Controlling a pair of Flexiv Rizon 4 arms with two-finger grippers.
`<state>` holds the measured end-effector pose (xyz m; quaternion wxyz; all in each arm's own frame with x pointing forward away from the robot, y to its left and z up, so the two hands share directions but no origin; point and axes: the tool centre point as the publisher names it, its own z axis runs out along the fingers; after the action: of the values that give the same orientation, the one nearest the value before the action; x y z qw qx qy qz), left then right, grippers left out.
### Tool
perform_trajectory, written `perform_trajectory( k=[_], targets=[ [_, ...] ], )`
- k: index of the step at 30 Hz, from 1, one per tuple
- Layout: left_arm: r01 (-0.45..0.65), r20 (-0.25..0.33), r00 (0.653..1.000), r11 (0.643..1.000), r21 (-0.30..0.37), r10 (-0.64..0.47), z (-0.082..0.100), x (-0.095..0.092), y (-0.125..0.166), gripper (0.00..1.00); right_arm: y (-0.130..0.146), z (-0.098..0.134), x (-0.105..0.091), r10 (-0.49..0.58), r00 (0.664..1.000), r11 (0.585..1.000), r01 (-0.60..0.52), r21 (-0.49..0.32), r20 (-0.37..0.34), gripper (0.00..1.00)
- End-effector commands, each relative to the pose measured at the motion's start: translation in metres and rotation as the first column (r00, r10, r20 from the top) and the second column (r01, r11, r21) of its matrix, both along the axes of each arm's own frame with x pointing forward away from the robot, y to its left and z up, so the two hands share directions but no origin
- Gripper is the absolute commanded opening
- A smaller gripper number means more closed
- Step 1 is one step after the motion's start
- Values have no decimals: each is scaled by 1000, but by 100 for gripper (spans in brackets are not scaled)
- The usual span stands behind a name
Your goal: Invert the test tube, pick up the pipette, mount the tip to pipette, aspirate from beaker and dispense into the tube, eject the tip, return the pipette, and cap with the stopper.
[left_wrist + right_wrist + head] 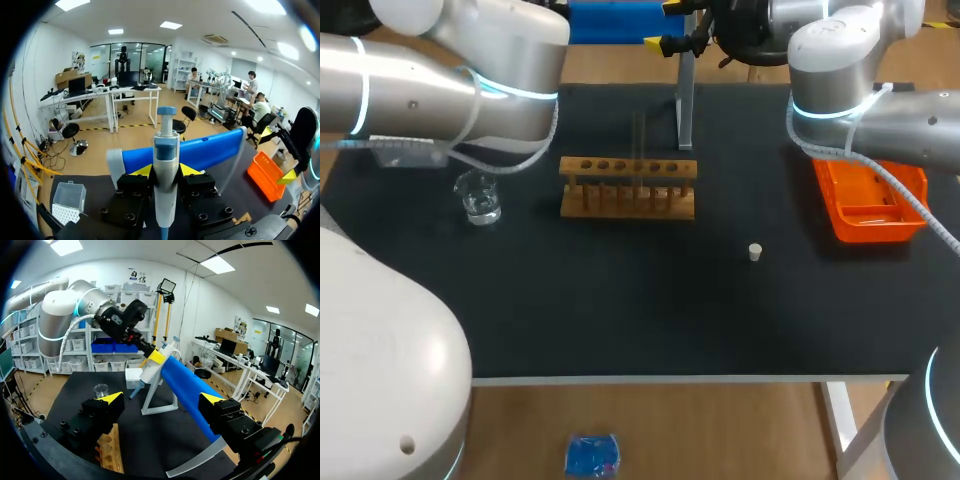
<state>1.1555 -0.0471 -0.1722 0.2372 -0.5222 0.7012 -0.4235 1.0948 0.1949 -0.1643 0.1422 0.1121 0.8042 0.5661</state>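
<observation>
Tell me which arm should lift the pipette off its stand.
Left. The left gripper is at the stand, with a finger on each side of the pipette. The right gripper is open and empty, and the stand is some way ahead of it.

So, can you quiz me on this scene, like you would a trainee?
1. True or false: the white stopper lies loose on the black table, apart from the wooden rack.
2. What are the left fingers closed on? A) a spoon B) the pipette C) nothing
3. Fill in: the right fingers stand ____, with nothing between them.
Key: 1 true; 2 B; 3 open.
</observation>
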Motion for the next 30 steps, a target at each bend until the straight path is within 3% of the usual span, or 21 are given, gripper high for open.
perform_trajectory(
  k=[1,30],
  targets=[
    [-5,-46,999,1000,21,6,0,8,-3,0,0,1,0,1,1000,1000,-1,-3,-2,100],
    [-52,-96,994,998,39,55,-8,6,-1,0,0,1,0,1,1000,1000,-1,-3,-2,100]
  ],
)
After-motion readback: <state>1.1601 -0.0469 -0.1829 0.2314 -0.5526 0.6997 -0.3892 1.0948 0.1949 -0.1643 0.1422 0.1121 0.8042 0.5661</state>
